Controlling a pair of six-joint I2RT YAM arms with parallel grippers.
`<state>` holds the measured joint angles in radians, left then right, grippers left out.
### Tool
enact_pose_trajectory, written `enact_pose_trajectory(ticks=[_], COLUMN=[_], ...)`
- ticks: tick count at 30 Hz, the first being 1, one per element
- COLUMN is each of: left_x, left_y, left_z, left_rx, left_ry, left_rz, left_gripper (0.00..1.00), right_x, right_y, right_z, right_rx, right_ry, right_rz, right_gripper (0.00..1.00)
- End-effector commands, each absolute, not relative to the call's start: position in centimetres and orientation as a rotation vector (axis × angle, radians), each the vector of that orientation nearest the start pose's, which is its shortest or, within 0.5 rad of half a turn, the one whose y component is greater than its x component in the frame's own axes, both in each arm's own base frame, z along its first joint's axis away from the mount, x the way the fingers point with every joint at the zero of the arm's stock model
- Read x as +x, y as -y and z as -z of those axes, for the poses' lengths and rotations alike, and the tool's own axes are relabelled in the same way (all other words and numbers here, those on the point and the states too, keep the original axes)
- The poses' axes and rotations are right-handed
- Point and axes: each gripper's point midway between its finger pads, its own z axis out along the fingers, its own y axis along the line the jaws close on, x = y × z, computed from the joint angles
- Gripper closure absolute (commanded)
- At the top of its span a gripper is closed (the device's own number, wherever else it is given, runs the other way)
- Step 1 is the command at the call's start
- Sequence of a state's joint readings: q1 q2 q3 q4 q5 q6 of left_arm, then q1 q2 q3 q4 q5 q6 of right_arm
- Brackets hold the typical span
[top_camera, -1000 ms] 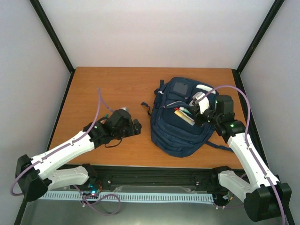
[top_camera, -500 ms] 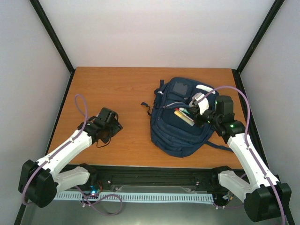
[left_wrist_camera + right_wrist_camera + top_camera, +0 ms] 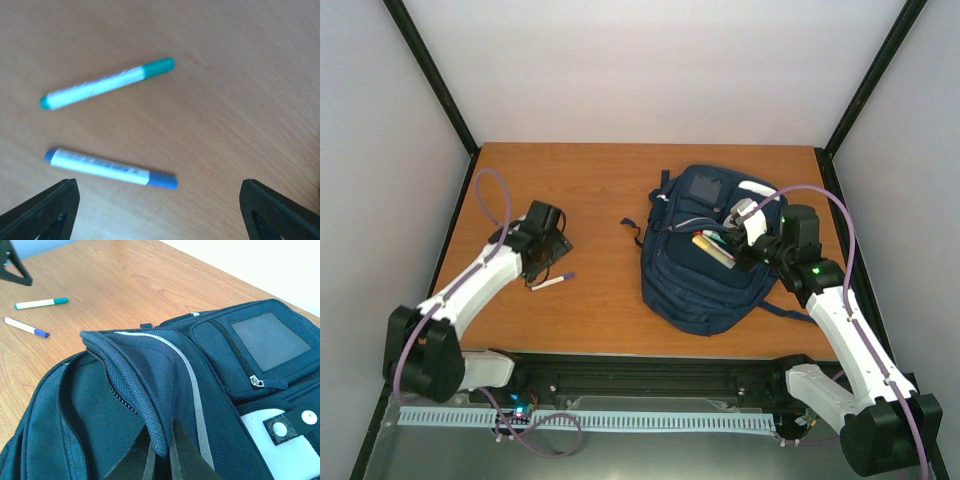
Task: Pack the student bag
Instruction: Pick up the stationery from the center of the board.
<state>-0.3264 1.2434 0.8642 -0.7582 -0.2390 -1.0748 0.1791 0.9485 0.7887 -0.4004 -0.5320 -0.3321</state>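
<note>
Wide left tool (image 3: 159,200) is hovering over the blue marker (image 3: 110,169), needing a barrel-centred descent; right tool (image 3: 161,447) is pinching the student bag (image 3: 225,405) open.

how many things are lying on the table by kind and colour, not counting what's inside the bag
green-capped marker: 1
blue-capped marker: 1
student bag: 1
total: 3

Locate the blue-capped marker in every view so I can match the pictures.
Top external: blue-capped marker left of centre, just below the left gripper.
Left wrist: lower left, under the green-capped marker.
Right wrist: far left, below the green one.
Shared landmark: left gripper, black, in all three views.
</note>
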Motion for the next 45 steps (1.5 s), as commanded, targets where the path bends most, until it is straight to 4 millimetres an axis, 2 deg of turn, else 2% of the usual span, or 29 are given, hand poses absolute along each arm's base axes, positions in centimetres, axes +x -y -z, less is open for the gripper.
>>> enact_pose_trajectory(ticks=[1, 5, 7, 13, 21, 29, 34, 42, 45], left_x=[31.3, 31.6, 31.4, 31.3, 29.7, 28.6, 27.2, 25.0, 23.7], left_y=[5.4, 5.7, 5.7, 6.4, 8.3, 10.2, 11.0, 11.9, 11.7], left_z=[-11.4, -8.2, -7.2, -5.4, -2.8, -1.4, -0.4, -1.1, -0.9], left_rx=[-0.751, -0.604, -0.561, -0.474, -0.374, -0.269, -0.235, -0.229, -0.225], left_ry=[-2.575, -2.746, -2.778, -2.841, -2.947, -2.996, -3.043, -3.052, -3.07], left_rz=[-0.032, -0.159, -0.183, -0.159, -0.151, -0.145, -0.123, -0.057, -0.062], left_gripper=[0.08, 0.05, 0.04, 0.03, 0.04, 0.04, 0.06, 0.09, 0.09], right_x=[28.5, 28.5, 28.4, 28.6, 28.6, 28.6, 28.6, 28.7, 28.7], right_y=[-14.7, -14.7, -14.7, -14.9, -14.8, -14.8, -14.8, -14.8, -14.8], right_z=[-26.8, -26.8, -26.9, -26.5, -26.6, -26.5, -26.5, -26.4, -26.4], right_rx=[-0.849, -0.849, -0.85, -0.854, -0.853, -0.855, -0.855, -0.856, -0.856], right_ry=[-1.744, -1.745, -1.742, -1.756, -1.755, -1.758, -1.758, -1.761, -1.761], right_rz=[-0.473, -0.472, -0.472, -0.485, -0.48, -0.483, -0.482, -0.482, -0.481], right_gripper=[0.97, 0.97, 0.97, 0.97, 0.97, 0.97, 0.97, 0.97, 0.97])
